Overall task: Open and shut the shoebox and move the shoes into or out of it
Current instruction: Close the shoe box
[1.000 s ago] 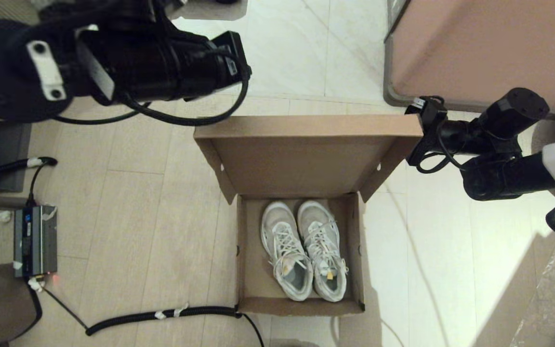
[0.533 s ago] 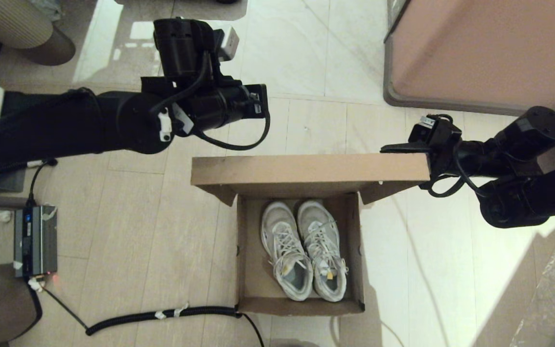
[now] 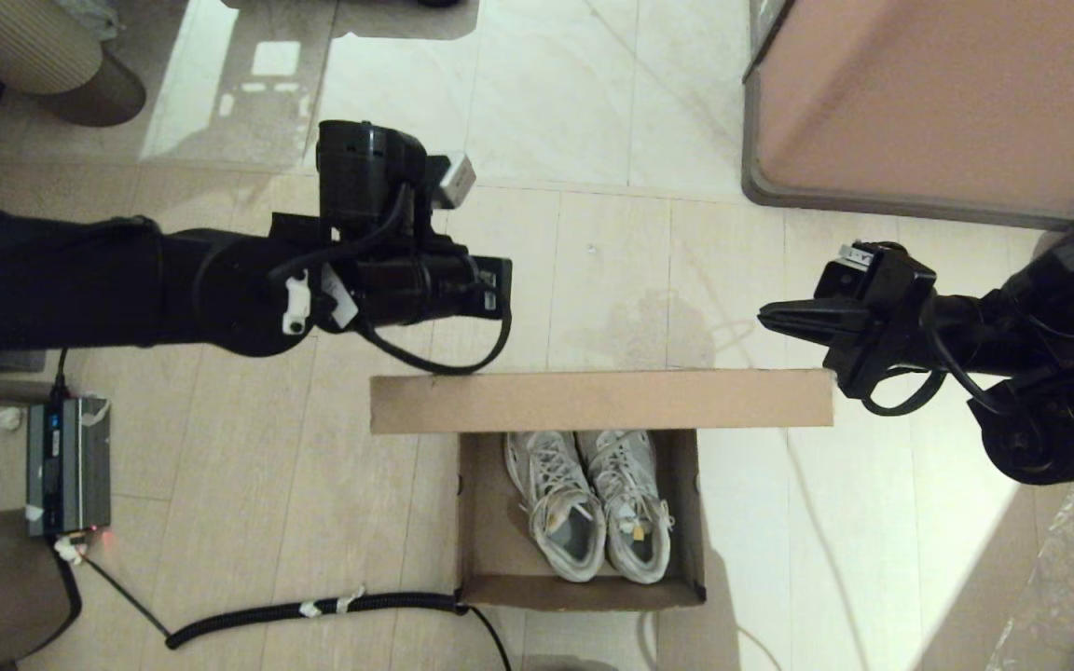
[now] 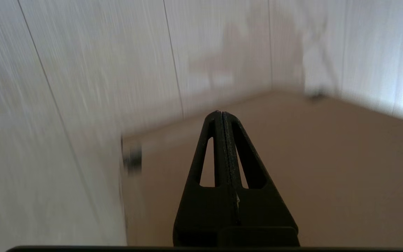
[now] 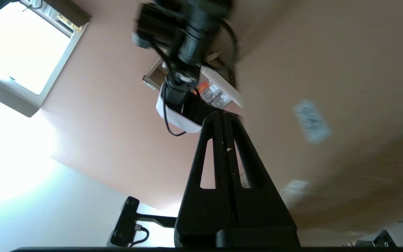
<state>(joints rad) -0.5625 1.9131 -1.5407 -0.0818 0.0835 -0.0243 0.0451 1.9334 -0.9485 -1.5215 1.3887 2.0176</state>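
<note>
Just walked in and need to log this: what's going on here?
The robot is closing the shoebox on the floor. The white shoes sit side by side inside, and the lid is partway over them, hiding their toes. The left gripper is above the lid's left end, and the right gripper near its right end; both are shut and hold nothing.

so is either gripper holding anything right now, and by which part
Nothing is held. The left gripper and the right gripper are both shut on empty air, behind the half-lowered lid of the shoebox, neither one clamping its edge.
</note>
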